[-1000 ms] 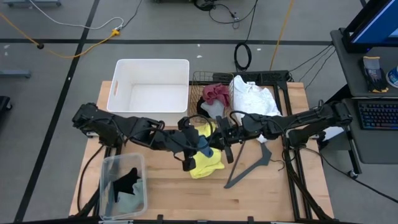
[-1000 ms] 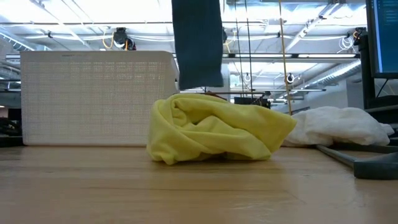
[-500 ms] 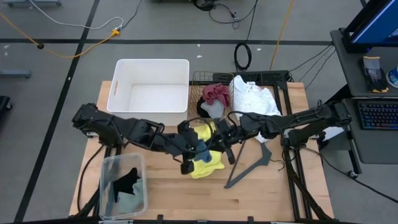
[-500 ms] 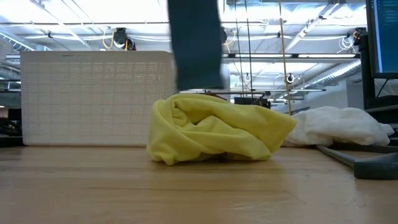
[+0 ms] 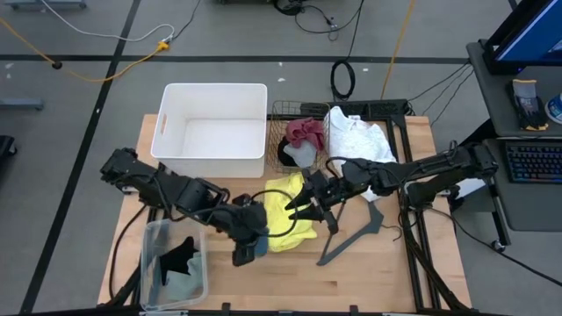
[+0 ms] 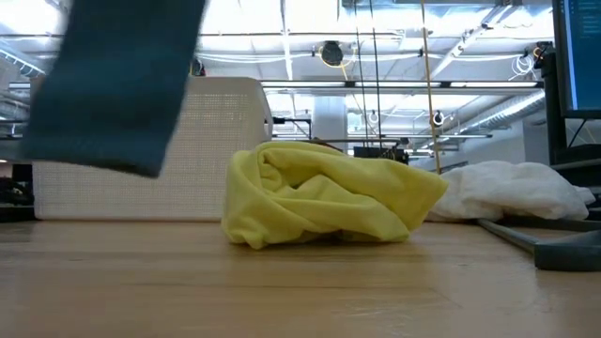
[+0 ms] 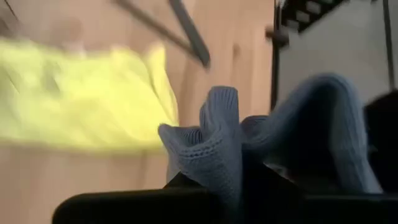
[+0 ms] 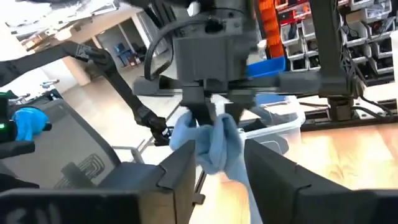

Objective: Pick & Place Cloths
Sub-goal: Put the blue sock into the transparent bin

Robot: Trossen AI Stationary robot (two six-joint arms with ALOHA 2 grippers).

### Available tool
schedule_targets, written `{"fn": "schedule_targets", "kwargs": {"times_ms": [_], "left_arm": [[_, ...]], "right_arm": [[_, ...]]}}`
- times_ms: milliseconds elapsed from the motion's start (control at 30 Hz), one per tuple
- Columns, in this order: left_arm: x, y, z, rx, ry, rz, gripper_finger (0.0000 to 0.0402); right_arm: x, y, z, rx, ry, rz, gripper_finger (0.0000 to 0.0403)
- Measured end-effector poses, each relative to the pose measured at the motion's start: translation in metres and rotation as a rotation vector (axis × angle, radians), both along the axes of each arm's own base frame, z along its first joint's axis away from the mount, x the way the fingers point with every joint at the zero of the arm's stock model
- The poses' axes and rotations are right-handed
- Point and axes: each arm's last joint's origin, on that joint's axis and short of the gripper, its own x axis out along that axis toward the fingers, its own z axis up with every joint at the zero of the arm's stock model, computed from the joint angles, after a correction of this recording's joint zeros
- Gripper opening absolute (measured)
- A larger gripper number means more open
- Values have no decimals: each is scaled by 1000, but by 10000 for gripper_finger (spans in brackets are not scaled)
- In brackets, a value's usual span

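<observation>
Handover done | left tool (image 5: pixel 245 247) clamps blue-teal cloth (image 6: pixel 117 80), moved left | right tool (image 5: pixel 297 211) now open

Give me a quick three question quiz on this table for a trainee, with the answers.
1. True or false: the left hand is shut on the blue-teal cloth.
2. Which is the right hand above? A maroon cloth, B yellow cloth, C white cloth.
3. Fill in: the clear bin holds a ___ cloth.
Key: 1 true; 2 B; 3 black cloth.
</observation>
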Motion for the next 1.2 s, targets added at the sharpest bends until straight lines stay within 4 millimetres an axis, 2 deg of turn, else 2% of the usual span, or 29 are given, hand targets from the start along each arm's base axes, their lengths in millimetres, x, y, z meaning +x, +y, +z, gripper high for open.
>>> {"fn": "schedule_targets", "kwargs": {"times_ms": [200, 433, 667, 867, 1033, 1200], "left_arm": [[-13, -10, 2, -103, 74, 19, 14], [-41, -12, 25, -201, 68, 101, 14], [-82, -2, 60, -290, -42, 171, 14], [-120, 8, 83, -419, -63, 206, 14], [-148, 14, 89, -502, 22, 260, 14], [-158, 13, 84, -477, 102, 286, 14]], "right_arm": [[0, 0, -1, -12, 2, -3, 144], [0, 0, -2, -26, 3, -9, 137], [0, -1, -2, -40, 0, -12, 138], [0, -1, -5, -47, 33, -12, 135], [0, -1, -8, -51, 59, -11, 136], [0, -1, -8, -68, 52, -10, 133]]}}
